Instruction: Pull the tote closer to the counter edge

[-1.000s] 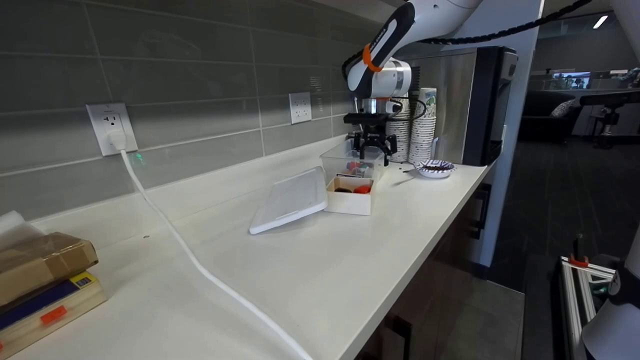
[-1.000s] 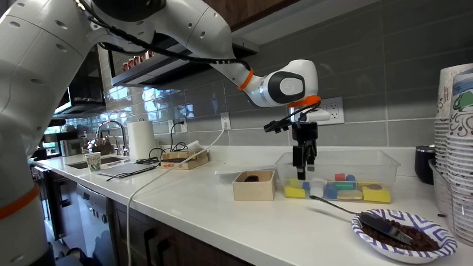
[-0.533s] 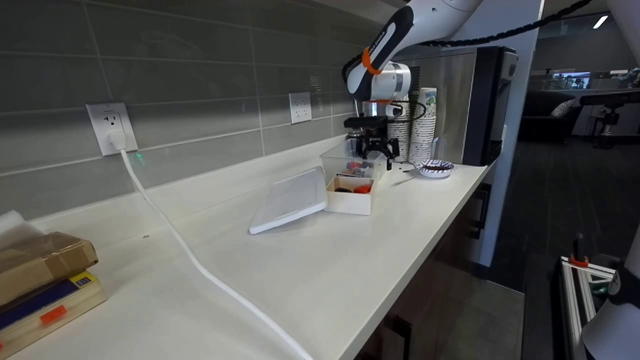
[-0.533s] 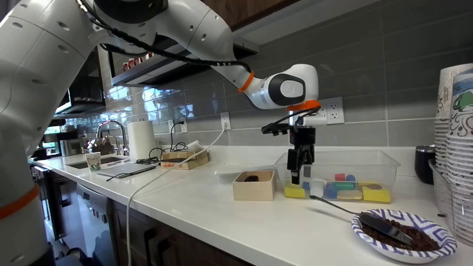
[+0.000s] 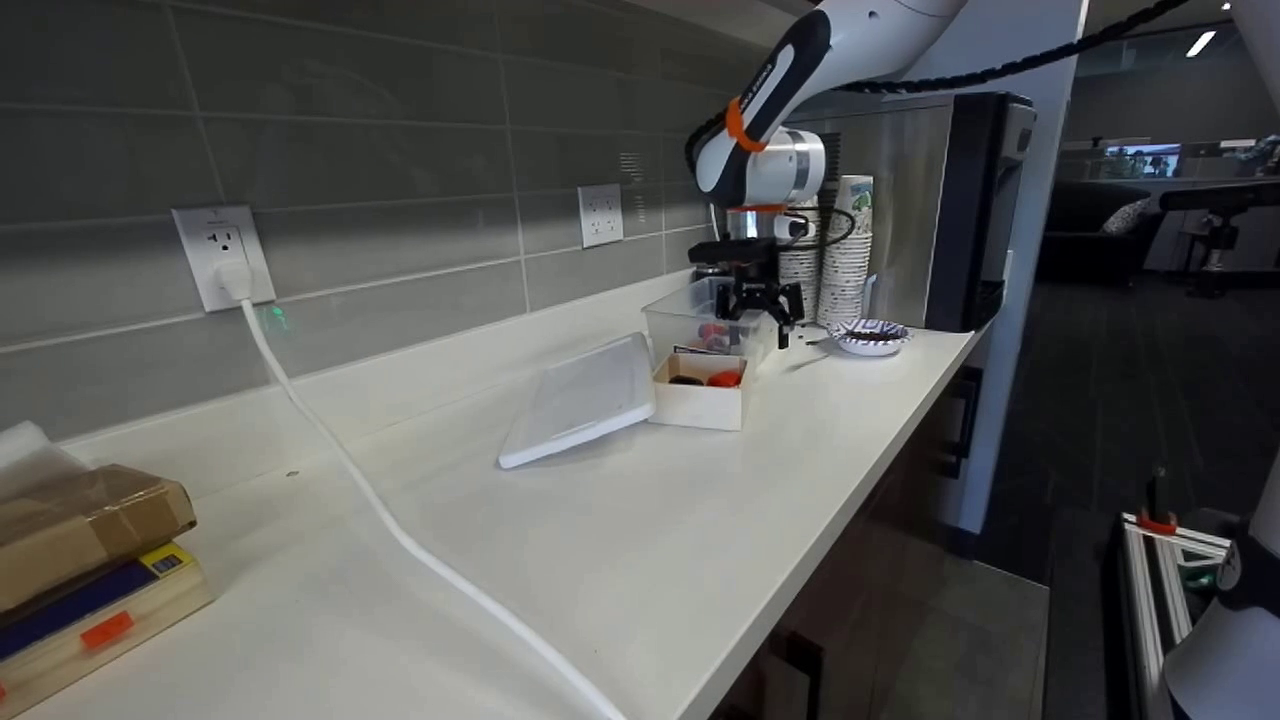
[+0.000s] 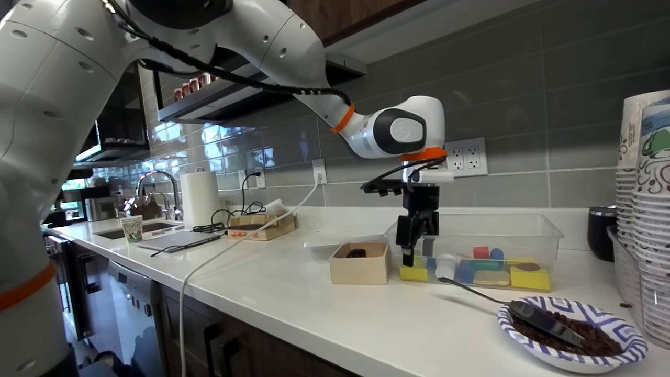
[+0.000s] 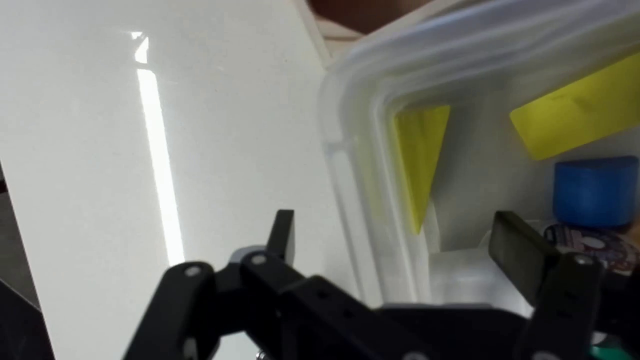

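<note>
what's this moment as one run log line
gripper: open | straddles tote wall nearest counter edge | contact: unclear | tote: set back from edge

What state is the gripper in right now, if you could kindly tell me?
Gripper: open, with its fingers apart on either side of the bin's rim, holding nothing.

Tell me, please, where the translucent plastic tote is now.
In an exterior view, the translucent plastic tote stands on the white countertop, with the small wooden box at its left and the black tumbler at its right.
</note>
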`<action>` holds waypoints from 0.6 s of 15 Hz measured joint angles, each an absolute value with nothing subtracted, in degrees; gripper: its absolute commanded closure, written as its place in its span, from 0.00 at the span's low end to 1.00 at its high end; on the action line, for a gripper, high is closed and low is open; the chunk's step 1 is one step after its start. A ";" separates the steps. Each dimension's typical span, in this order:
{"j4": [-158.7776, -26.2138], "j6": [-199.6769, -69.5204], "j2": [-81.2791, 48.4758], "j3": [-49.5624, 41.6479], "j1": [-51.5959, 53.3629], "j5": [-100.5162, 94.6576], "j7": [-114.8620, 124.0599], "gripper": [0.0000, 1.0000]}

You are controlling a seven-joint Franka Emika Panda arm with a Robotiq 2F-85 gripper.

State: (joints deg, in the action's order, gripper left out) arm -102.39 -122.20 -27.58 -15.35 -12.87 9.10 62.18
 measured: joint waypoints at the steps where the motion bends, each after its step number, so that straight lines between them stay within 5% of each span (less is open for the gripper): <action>1: -103.06 -122.21 -27.20 -15.35 -12.81 9.10 62.47 0.00; 9: -110.03 -123.22 -22.38 -15.60 -12.29 9.04 64.49 0.00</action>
State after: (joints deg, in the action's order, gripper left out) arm -110.03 -123.22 -22.38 -15.60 -12.29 9.04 64.49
